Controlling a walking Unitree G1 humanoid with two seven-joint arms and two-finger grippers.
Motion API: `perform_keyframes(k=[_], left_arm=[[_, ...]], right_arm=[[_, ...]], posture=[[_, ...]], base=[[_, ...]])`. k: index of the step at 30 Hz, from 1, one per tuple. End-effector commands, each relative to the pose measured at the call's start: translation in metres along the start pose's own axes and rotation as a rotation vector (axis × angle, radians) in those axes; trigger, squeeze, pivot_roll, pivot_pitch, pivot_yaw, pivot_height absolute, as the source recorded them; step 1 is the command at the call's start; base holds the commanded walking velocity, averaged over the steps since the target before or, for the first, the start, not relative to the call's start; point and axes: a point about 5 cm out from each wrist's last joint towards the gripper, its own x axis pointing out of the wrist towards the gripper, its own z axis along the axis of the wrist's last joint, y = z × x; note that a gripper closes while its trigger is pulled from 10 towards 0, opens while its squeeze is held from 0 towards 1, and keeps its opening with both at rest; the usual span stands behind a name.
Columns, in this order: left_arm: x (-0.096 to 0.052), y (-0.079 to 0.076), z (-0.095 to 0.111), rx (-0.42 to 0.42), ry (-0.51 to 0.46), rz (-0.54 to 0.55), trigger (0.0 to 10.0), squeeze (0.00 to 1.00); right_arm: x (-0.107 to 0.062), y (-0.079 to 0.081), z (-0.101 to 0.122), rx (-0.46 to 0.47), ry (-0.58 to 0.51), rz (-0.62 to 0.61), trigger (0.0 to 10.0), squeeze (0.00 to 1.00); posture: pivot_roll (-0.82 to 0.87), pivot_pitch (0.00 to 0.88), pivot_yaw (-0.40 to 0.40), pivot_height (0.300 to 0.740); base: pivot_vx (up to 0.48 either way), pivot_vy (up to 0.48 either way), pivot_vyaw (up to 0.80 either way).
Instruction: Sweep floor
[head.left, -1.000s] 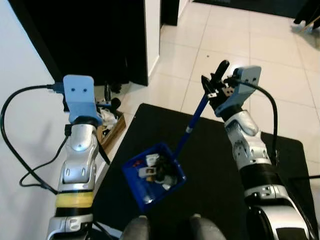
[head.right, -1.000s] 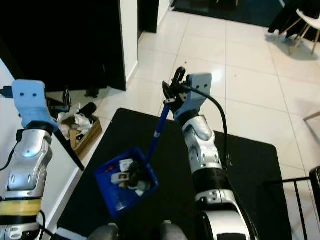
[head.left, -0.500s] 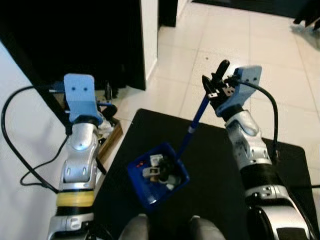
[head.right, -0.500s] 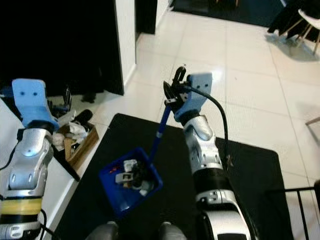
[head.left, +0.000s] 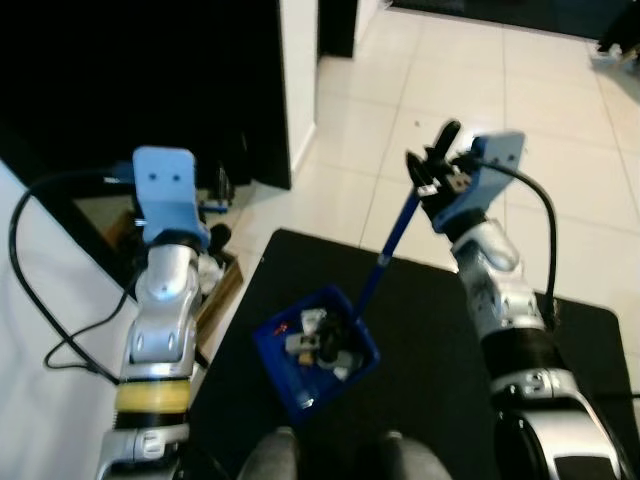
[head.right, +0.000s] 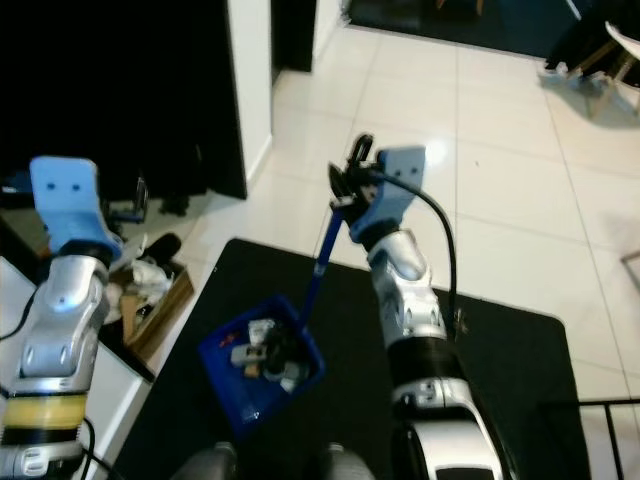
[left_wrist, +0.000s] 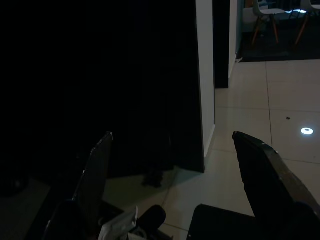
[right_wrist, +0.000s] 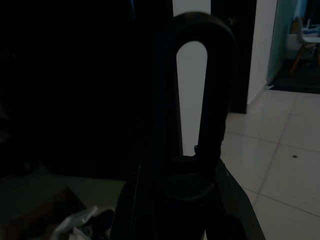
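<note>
One blue dustpan (head.left: 315, 348) full of scraps hangs over the black mat (head.left: 430, 330) near my feet, my right gripper (head.left: 430, 172) clenched on its long handle (head.left: 385, 250). If I tilt or swing it while walking, the scraps spill back out; left gripper (left_wrist: 175, 185) rides raised at left, fingers spread, holding nothing.

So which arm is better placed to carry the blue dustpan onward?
The right. The right gripper is already shut on the handle of the blue dustpan, which holds debris. The left gripper is open and empty.

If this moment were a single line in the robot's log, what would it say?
right gripper: shut on dustpan handle | blue dustpan: holds debris, over black mat | left gripper: open, idle
</note>
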Motion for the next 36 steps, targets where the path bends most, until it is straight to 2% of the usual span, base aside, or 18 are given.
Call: perform_keyframes(k=[1,36], left_arm=[[-0.0004,-0.0020,-0.0006,0.004,-0.001,-0.011,10.0,0.00],[-0.0011,-0.0055,0.0010,-0.004,-0.005,-0.028,10.0,0.00]], right_arm=[[0.0012,-0.0024,0.0094,0.004,-0.048,-0.006,10.0,0.00],[-0.0005,-0.0047,0.0128,0.007,-0.074,-0.026,10.0,0.00]], posture=[[0.02,0.054,-0.012,0.740],[0.02,0.063,-0.008,0.740]], base=[[0.371,0.000,0.00],[0.371,0.000,0.00]])
